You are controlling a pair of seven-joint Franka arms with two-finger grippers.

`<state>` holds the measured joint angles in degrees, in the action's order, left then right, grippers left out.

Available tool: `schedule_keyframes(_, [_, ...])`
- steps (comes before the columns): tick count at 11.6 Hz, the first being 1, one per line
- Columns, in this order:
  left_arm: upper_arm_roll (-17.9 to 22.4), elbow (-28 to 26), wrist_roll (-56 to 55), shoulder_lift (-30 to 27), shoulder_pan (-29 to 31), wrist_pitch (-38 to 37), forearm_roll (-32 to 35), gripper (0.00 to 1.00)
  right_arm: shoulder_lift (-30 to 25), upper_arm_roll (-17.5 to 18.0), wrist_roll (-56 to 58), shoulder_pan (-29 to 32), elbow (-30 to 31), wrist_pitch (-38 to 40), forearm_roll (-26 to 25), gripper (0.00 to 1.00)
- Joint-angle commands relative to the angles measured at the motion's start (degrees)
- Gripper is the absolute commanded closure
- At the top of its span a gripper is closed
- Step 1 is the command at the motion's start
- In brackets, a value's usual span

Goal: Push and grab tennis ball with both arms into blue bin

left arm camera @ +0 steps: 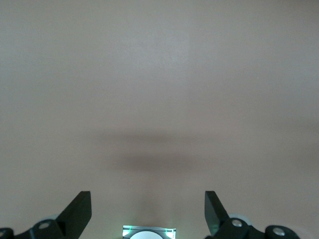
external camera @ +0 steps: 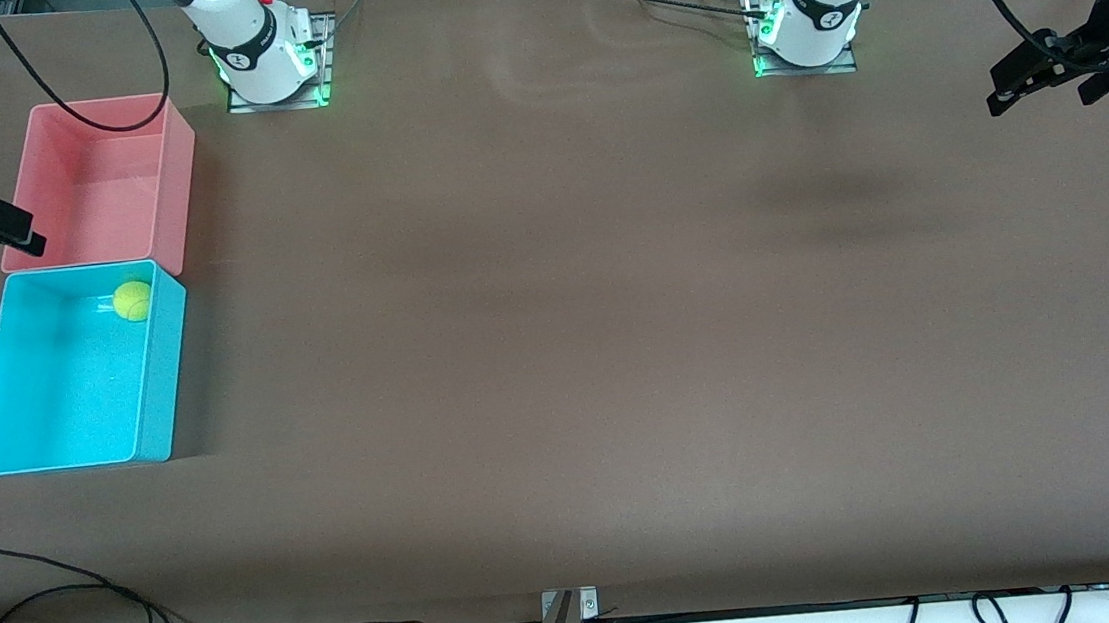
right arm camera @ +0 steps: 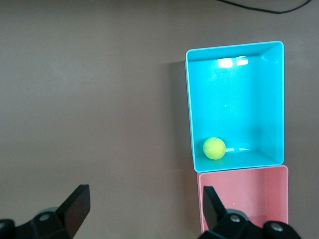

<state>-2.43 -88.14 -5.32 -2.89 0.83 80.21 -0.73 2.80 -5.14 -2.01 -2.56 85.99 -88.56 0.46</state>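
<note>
The tennis ball [external camera: 132,299] lies inside the blue bin [external camera: 163,366], in the corner next to the pink bin; the right wrist view shows the ball [right arm camera: 214,148] resting on the bin's floor [right arm camera: 239,99]. My right gripper [external camera: 23,229] is up in the air over the outer edge of the pink bin, at the right arm's end of the table, open and empty [right arm camera: 144,199]. My left gripper [external camera: 1002,90] hangs over the left arm's end of the table, open and empty [left arm camera: 148,199], with only bare table under it.
The pink bin [external camera: 92,191] touches the blue bin's farther wall and holds nothing; it also shows in the right wrist view [right arm camera: 249,194]. The two arm bases [external camera: 267,66] [external camera: 806,28] stand along the farther table edge. Black cables [external camera: 57,596] lie at the near edge.
</note>
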Motion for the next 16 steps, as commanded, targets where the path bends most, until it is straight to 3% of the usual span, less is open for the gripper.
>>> schedule_keyframes(1, [-0.03,2.01,-0.56,0.87,-0.13,-1.37,-0.07,0.0,-6.23,-0.75,0.34,-0.43,7.79,-2.67,1.21,0.0])
schedule_keyframes(16, [0.32,2.01,-0.21,0.87,-0.04,-1.37,-0.07,0.0,-4.91,-1.89,1.57,0.01,5.68,-1.44,1.13,0.0])
